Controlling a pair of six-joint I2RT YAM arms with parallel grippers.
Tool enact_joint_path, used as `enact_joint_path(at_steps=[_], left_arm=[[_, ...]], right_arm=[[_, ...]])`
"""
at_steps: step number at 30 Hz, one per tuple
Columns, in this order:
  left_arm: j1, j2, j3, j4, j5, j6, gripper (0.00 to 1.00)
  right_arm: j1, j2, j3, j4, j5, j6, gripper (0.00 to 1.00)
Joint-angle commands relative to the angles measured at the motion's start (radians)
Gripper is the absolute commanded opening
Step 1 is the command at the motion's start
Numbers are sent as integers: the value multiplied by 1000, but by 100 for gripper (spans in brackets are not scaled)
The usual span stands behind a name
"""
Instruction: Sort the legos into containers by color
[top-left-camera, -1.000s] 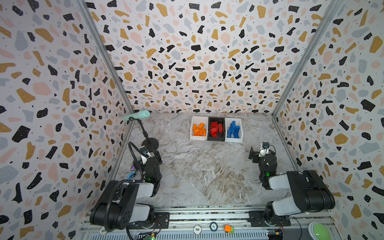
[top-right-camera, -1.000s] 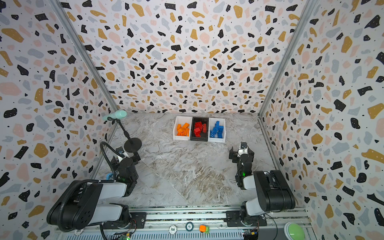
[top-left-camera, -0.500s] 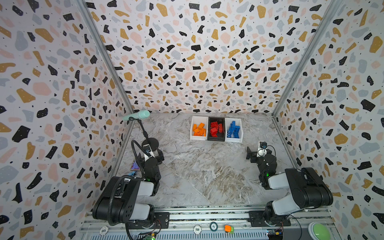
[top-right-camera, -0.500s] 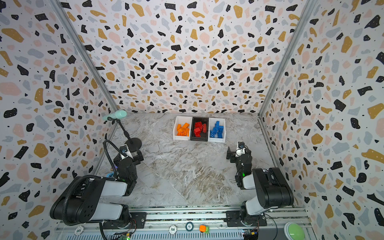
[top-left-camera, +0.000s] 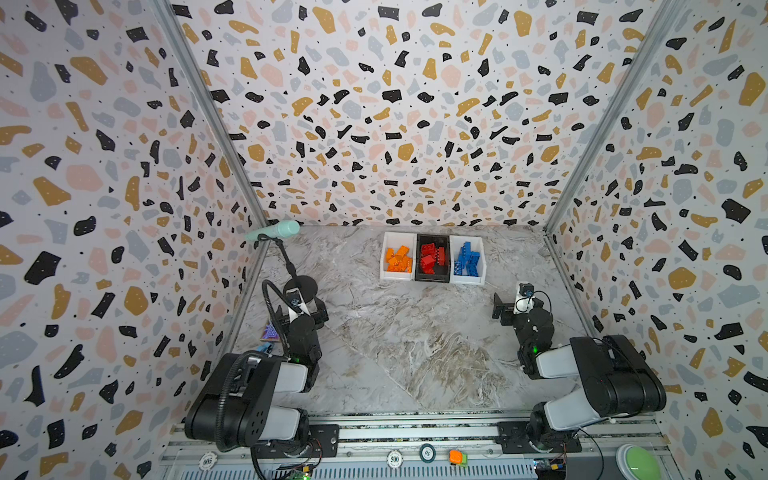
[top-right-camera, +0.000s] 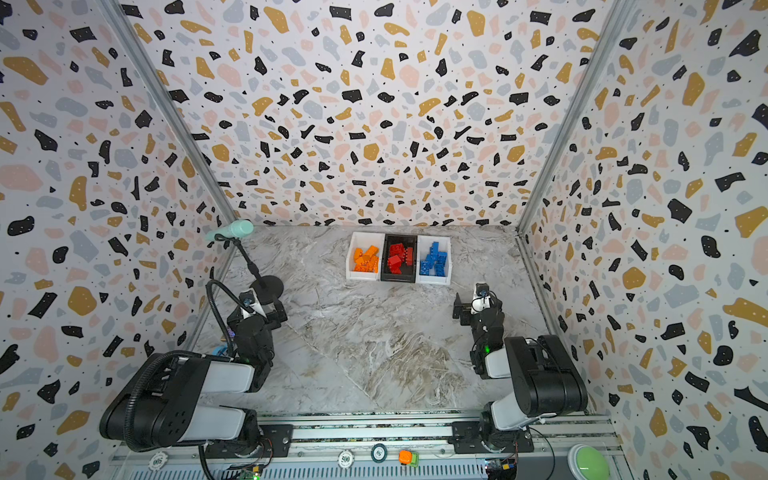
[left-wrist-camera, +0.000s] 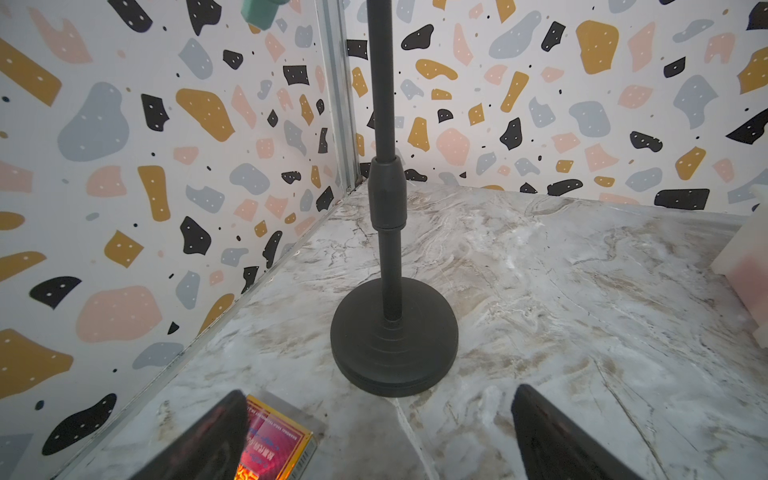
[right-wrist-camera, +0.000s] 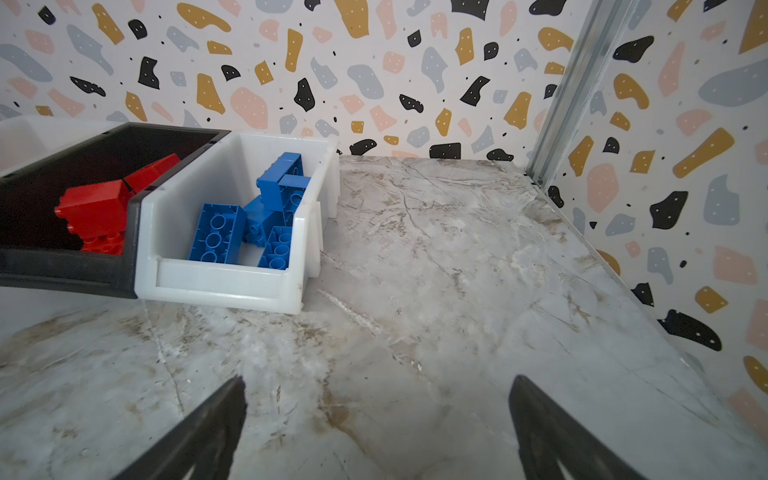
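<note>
Showing the sort apparently complete: at far centre, the left white bin holds the orange legos, the black bin the red legos, the right white bin the blue legos, with no loose brick visible. The left gripper and right gripper sit near, jaws wide, empty; the microphone stand, far left, and small printed box obstruct nothing.

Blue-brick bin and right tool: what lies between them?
Only bare marble tabletop, as the right wrist view shows, between the right tool and the white bin.
</note>
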Motion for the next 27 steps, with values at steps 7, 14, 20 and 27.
enact_joint_path(at_steps=[7,14,20,27], left_arm=[[6,-9,7,38,1,6,100],[6,-10,8,38,0,6,100],[6,-10,8,38,0,6,100],[6,-10,8,37,1,6,100]], right_arm=[[-3,-15,7,23,-5,-13,99],[-3,-16,7,23,-6,-13,99],[-3,-14,7,23,-3,-14,99],[8,-13,9,22,12,-18,99]])
